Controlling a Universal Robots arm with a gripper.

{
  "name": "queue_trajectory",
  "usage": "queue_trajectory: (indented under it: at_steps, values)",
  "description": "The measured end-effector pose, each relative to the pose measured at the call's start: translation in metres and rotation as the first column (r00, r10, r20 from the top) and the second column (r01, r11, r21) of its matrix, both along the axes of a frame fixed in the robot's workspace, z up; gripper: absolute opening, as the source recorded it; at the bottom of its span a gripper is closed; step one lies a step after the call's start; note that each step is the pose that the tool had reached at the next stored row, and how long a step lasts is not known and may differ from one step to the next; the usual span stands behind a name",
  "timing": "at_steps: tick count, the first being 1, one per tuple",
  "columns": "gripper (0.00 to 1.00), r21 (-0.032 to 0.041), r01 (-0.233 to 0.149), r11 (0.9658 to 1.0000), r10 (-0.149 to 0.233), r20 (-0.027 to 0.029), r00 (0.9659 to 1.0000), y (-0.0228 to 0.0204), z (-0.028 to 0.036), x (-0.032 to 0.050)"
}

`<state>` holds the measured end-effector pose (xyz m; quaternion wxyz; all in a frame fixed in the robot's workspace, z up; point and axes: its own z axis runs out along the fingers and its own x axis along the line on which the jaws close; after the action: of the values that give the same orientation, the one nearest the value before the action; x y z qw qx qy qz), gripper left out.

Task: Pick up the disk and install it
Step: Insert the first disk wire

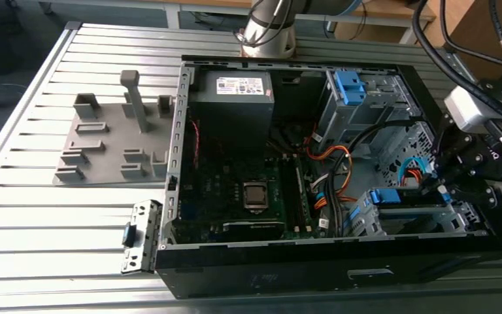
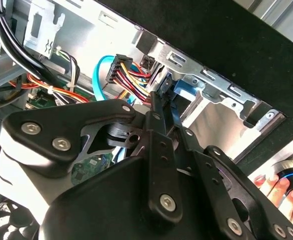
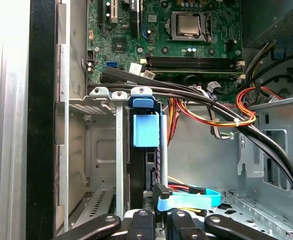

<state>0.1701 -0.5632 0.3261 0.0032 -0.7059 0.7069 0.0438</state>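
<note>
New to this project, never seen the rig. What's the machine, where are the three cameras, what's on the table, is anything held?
One robot arm with a gripper. The exterior view looks down on a slatted metal table carrying an open computer case and a grey fixture plate. Both wrist views ride on the arm, looking into the case. The gripper is at the drive cage, close to the blue-railed disk sitting in it. Whether it grips the disk, I cannot tell.
</note>
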Motion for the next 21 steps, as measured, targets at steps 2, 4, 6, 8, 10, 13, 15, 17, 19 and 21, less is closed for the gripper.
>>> queue_trajectory:
  at_steps: [2,4,6,8,10,13,15,17,19,21]
  values:
    - [0.19,-0.0005,0.0,1.0,0.0,0.0,1.0,0.0,-0.0008,0.0]
    - [0.19,-0.0007,0.0,1.0,0.0,0.0001,1.0,-0.0001,-0.0012,0.0]
    - [0.19,-0.0006,0.0,1.0,0.0,0.0001,1.0,0.0,-0.0014,0.0001]
    - [0.19,-0.0005,0.0,1.0,0.0,0.0001,1.0,0.0,-0.0015,0.0001]
    - [0.2,0.0004,0.0,1.0,0.0,0.0001,1.0,0.0,-0.002,0.0001]
    - [0.27,-0.0008,0.0,1.0,0.0,0.0001,1.0,0.0,-0.0015,0.0001]
    - [0.27,-0.0012,0.0,1.0,0.0,0.0001,1.0,0.0,0.0003,0.0002]
    - [0.27,-0.0009,0.0,1.0,0.0,0.0,1.0,0.0,0.0067,0.0004]
    - [0.27,-0.0001,0.0,1.0,0.0,0.0,1.0,0.0,0.012,0.0005]
    - [0.27,0.0017,0.0,1.0,0.0,-0.0003,1.0,0.0,0.0126,0.0007]
